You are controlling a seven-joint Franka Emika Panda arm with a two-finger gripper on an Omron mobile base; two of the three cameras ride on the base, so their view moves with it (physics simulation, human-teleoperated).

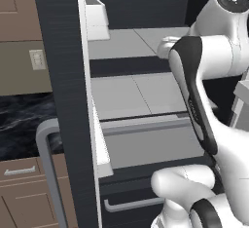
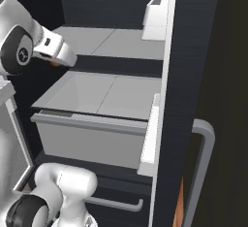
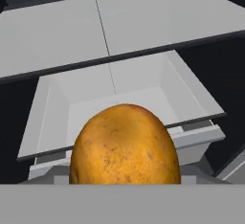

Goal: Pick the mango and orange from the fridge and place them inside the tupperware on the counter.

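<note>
the speckled yellow-orange oval mango (image 3: 125, 145) looms right in front of the tool, above the open grey drawer (image 3: 124, 98) of the tall black-charcoal fridge (image 1: 63, 76). it seems held, though i cannot tell the tool's state. carrying it to the tupperware looks still undone, likewise the orange.

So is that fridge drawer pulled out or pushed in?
Pulled out. The grey drawer juts forward past the shelf above it, and the hand view looks down into its open top, behind the mango.
</note>
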